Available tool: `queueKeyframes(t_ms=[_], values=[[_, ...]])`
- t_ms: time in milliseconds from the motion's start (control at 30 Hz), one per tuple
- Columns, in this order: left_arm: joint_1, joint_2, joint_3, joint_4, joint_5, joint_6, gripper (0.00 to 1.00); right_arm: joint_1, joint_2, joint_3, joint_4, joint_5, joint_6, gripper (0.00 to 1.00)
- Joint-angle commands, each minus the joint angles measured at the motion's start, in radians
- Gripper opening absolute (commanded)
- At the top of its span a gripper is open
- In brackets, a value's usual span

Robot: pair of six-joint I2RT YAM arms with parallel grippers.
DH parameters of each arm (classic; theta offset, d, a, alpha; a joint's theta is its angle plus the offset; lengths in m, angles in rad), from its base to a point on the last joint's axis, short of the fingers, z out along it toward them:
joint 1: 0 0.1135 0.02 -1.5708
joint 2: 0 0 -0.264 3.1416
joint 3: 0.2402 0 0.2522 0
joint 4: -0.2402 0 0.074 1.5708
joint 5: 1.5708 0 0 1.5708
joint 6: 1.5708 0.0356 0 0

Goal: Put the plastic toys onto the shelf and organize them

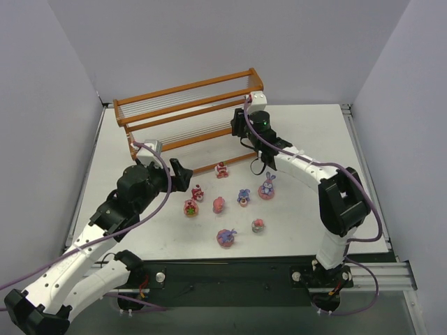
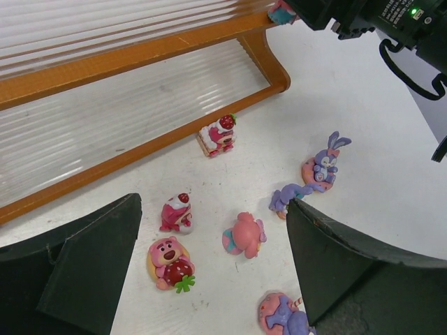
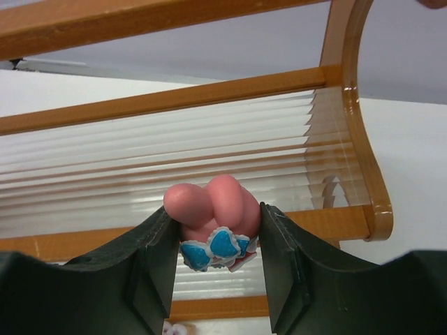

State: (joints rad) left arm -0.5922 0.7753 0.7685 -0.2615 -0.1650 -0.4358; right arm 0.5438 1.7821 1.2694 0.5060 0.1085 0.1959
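- Your right end effector point(image 3: 214, 244) is clenched on a small pink plastic figurine with blue bows point(image 3: 209, 206). It pinches the figurine from both sides, probably so the toy cannot twist on the way in.
- It holds that figurine just in front of the three-tier orange-brown wooden shelf with pale rod tiers point(image 1: 183, 89), near the shelf's right end. Starting at that end would leave the rest of the row free for later toys.
- Your left end effector point(image 2: 213, 206) is released, jaws spread wide and gripping nothing. It hangs over the toys in front of the shelf, above a round pink figurine point(image 2: 244, 235), which looks like staging for the next pick.
- Eight more figurines stand on the white tabletop point(image 1: 314, 139) in front of the shelf. The strawberry-topped pink one point(image 2: 218, 135) sits just beside the bottom rail.
- No toy shows on the tiers, so I judge you are early in the task.
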Motion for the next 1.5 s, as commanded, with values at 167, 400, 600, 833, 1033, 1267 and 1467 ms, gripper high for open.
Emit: queueKeyframes(t_ms=[167,400,600,833,1033,1267,1467], values=[[0.011,-0.001,0.008,0.088,-0.016,0.009,0.95,-0.013,0.066,0.038,0.223,0.109,0.027,0.00],[0.012,0.005,-0.006,0.100,-0.019,0.006,0.95,-0.024,0.105,0.056,0.243,0.128,0.031,0.00],[0.012,0.010,-0.021,0.108,-0.022,0.008,0.95,-0.031,0.131,0.061,0.278,0.141,0.030,0.02],[0.014,0.021,-0.023,0.117,-0.025,0.008,0.95,-0.031,0.161,0.082,0.289,0.160,0.034,0.09],[0.015,0.027,-0.023,0.116,-0.027,0.006,0.95,-0.031,0.166,0.087,0.276,0.155,0.048,0.22],[0.017,0.024,-0.020,0.099,-0.027,0.020,0.95,-0.025,0.160,0.082,0.266,0.181,0.053,0.40],[0.019,0.024,-0.025,0.107,-0.022,0.020,0.95,-0.016,0.149,0.081,0.252,0.203,0.048,0.55]])
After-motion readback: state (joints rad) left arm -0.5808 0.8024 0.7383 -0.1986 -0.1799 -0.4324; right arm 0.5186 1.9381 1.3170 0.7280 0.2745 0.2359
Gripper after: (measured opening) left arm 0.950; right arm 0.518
